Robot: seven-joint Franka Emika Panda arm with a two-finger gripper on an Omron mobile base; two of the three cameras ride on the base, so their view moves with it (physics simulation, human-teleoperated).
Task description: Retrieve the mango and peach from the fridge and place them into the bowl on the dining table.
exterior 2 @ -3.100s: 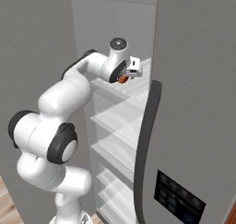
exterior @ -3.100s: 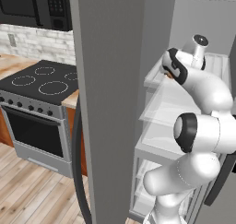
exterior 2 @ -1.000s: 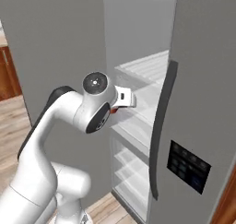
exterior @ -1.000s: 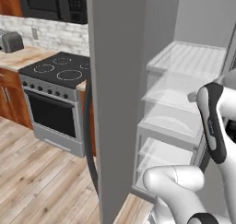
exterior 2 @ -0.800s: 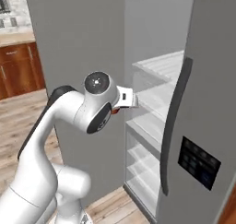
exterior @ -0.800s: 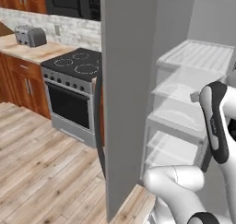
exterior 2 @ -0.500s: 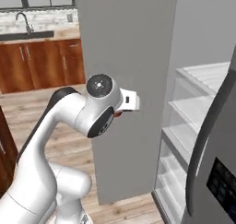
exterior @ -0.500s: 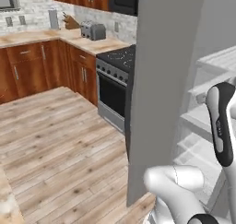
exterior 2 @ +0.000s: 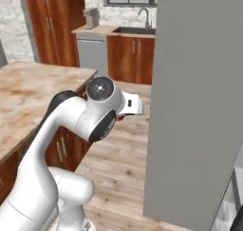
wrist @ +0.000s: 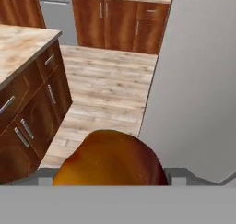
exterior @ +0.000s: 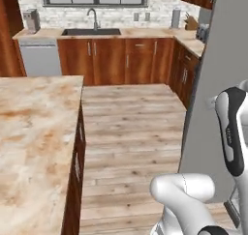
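Note:
An orange-red fruit (wrist: 110, 159), mango or peach I cannot tell, sits at the bottom of the hand view, and my gripper (wrist: 110, 179) is shut on it with the fingers showing on either side of it. In the right base view the gripper (exterior 2: 125, 114) hangs off the folded arm, with a sliver of the fruit (exterior 2: 120, 117) below the white hand. The grey open door of the fridge (exterior 2: 199, 106) stands just to the gripper's right. The dining table (exterior: 34, 132) with its beige veined top lies to the left. The bowl is out of view.
Wooden floor (exterior: 131, 127) runs between the dining table and the fridge door (exterior: 218, 84). Along the far wall stand brown cabinets with a sink (exterior: 92, 31) and a grey dishwasher (exterior: 41, 60). The table's drawer fronts (wrist: 27, 112) face the hand.
The whole picture has swung from the fridge shelves and stove to the kitchen floor and island, so the base has turned. The arm keeps its folded pose with the fruit held.

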